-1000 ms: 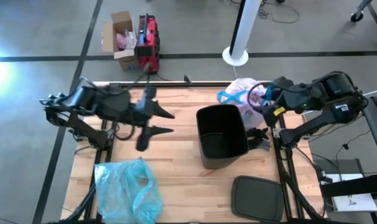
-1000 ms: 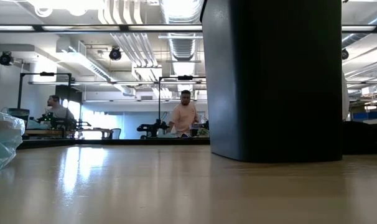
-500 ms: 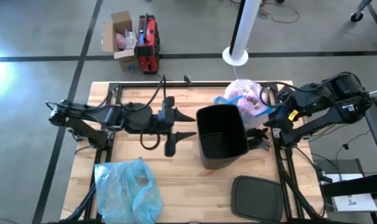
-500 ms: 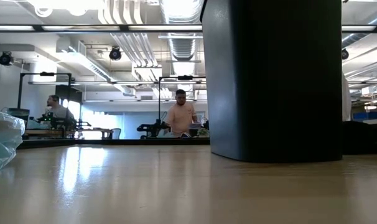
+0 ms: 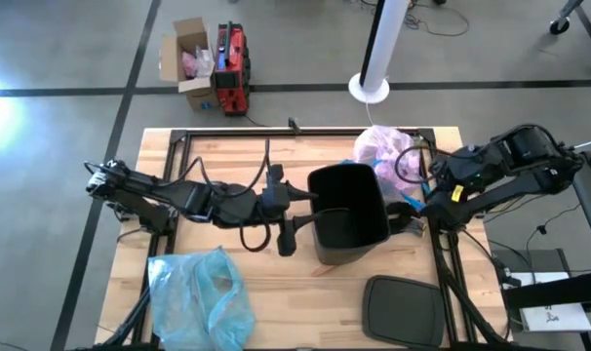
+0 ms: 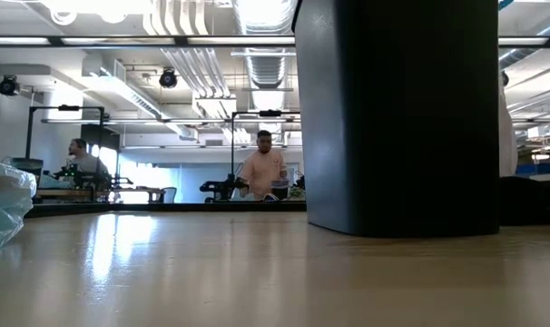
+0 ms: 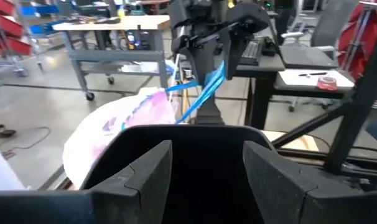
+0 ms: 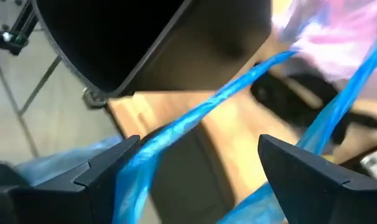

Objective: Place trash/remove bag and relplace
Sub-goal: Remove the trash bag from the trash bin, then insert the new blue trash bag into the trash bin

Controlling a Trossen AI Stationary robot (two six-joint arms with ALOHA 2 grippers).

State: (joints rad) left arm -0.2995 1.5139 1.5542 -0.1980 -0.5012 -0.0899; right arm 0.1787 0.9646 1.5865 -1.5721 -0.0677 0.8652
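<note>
On the wooden table (image 5: 276, 283), seen from where I stand:

Bin: a tall black plastic trash bin (image 5: 348, 213) stands upright near the table's middle, empty and unlined as far as its dark inside shows.

Bag: the thin pale lavender-pink plastic liner (image 5: 385, 153), bulging and gathered, sits off the bin's far right corner, outside the bin; its blue drawstring loops (image 7: 204, 90) run taut from it up to the right arm.

Right gripper: the right gripper (image 5: 427, 180) hangs just right of the bin, beside the pink bag. Its fingers (image 8: 107, 163) stand wide apart, with the blue drawstring strung across the gap between them; I cannot tell whether it is hooked over a finger or merely draped.

Left gripper: the left gripper (image 5: 297, 210) is stretched across the table to the bin's left wall, with its fingers (image 7: 139, 171) parted and their tips reaching over the bin's left rim, above its opening.

Blue bag: a crumpled translucent light-blue plastic bag (image 5: 200, 292) lies at the table's front left corner.

Lid: a flat black lid (image 5: 403, 310) rests at the front right, well apart from the bin.

Floor beyond: an open cardboard box (image 5: 188, 60) and a red case (image 5: 231, 60) sit side by side past the table's far edge.

Room: two people (image 6: 264, 169) stand at benches far behind the table.
</note>
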